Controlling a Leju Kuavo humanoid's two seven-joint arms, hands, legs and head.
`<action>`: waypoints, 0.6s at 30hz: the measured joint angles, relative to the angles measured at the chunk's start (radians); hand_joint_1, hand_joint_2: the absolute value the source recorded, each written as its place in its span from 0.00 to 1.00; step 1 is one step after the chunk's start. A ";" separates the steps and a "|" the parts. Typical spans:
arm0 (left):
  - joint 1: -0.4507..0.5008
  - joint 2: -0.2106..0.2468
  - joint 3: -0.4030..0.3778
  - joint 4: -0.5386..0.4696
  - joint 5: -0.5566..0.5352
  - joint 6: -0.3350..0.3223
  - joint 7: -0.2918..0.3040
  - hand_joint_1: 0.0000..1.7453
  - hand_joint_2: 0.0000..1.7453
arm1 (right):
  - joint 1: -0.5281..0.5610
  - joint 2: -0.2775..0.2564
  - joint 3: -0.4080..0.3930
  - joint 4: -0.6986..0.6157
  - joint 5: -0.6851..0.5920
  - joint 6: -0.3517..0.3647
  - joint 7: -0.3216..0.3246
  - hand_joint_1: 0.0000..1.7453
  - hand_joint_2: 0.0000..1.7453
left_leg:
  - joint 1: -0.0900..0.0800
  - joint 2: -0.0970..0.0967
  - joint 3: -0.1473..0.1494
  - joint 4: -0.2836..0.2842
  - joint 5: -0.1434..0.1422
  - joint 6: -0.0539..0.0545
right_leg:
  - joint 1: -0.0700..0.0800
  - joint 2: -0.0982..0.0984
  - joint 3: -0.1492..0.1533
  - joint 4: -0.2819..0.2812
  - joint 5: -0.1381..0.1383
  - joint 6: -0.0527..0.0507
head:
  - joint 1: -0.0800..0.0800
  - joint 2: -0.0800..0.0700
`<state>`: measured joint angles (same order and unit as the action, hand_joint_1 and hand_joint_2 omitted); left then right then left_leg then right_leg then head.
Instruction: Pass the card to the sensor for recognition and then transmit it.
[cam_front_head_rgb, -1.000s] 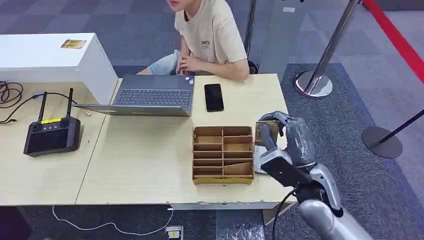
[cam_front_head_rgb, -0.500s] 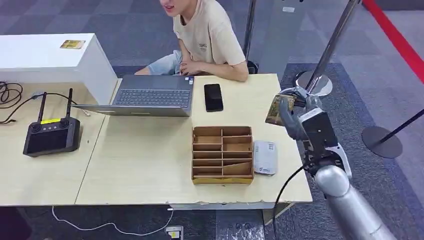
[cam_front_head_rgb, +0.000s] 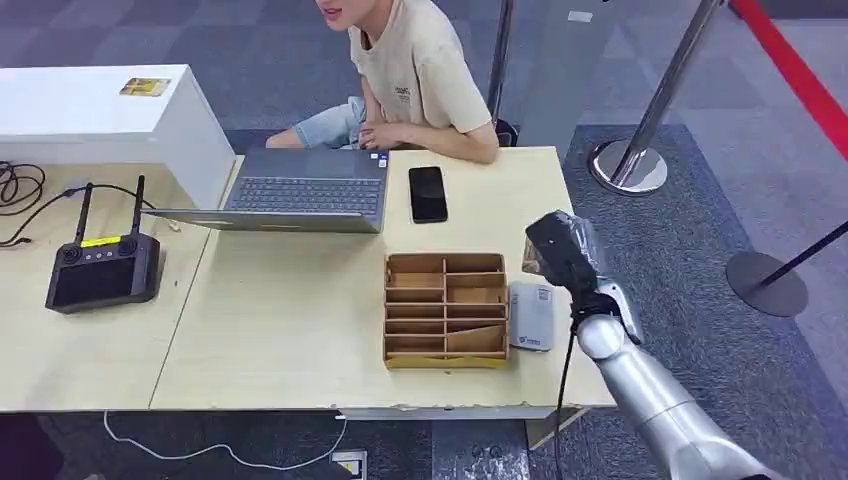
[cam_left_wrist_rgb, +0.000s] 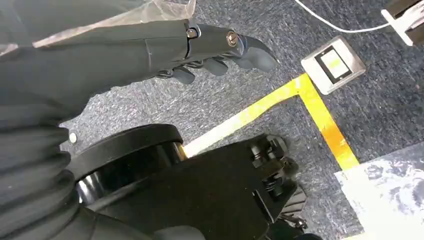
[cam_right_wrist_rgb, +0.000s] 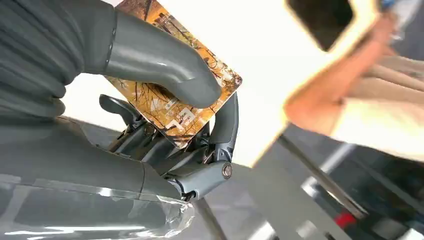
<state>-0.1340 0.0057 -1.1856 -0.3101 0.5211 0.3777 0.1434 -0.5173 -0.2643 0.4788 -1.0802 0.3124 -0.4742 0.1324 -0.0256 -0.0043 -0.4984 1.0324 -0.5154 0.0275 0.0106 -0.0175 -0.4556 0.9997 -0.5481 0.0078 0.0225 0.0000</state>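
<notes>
My right hand (cam_front_head_rgb: 562, 247) hangs over the table's right side, just beyond the white sensor (cam_front_head_rgb: 530, 315) that lies flat beside the wooden organizer. It pinches an orange-brown patterned card (cam_right_wrist_rgb: 176, 100) between the thumb (cam_right_wrist_rgb: 160, 60) and the darker fingers below it. In the head view only a sliver of the card (cam_front_head_rgb: 531, 260) shows at the hand's left side. The card is in the air and does not touch the sensor. My left hand (cam_left_wrist_rgb: 215, 47) hangs over grey carpet, fingers stretched out and holding nothing.
A wooden organizer (cam_front_head_rgb: 445, 308) with several compartments stands left of the sensor. A phone (cam_front_head_rgb: 428, 193) and a laptop (cam_front_head_rgb: 305, 190) lie toward the seated person (cam_front_head_rgb: 420, 70). A black controller (cam_front_head_rgb: 100, 268) and a white box (cam_front_head_rgb: 100, 115) are at the left. Stanchions (cam_front_head_rgb: 630, 165) stand at the right.
My right hand, card in it, rose from over the sensor toward the table's far right edge. It has since come back down to just beyond the sensor, turned to point forward.
</notes>
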 joint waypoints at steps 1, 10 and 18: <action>-0.001 -0.002 0.000 0.000 0.000 0.001 0.000 0.00 1.00 | -0.004 0.010 0.006 0.031 -0.003 -0.006 -0.001 1.00 1.00 | 0.000 0.000 0.000 0.000 0.000 0.000 | 0.000 0.000 0.000 0.000 0.000 0.000 | 0.001 0.000; -0.003 -0.013 0.000 0.000 0.000 0.013 -0.003 0.00 1.00 | -0.014 0.059 0.024 0.182 -0.034 -0.024 -0.032 1.00 1.00 | 0.000 0.000 0.000 0.000 0.000 0.000 | 0.000 0.000 0.000 0.000 0.000 0.000 | 0.000 0.000; -0.002 -0.019 0.000 0.002 0.002 0.014 -0.001 0.00 1.00 | -0.020 0.080 0.035 0.244 -0.032 -0.030 -0.062 1.00 1.00 | 0.000 0.000 0.000 0.000 0.000 0.000 | 0.000 0.000 0.000 0.000 0.000 0.000 | 0.001 0.000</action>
<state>-0.1360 -0.0134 -1.1856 -0.3079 0.5230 0.3918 0.1423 -0.5376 -0.1839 0.5142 -0.8366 0.2808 -0.5043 0.0702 -0.0254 -0.0043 -0.4986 1.0324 -0.5154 0.0275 0.0107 -0.0175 -0.4557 0.9998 -0.5483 0.0075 0.0233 0.0000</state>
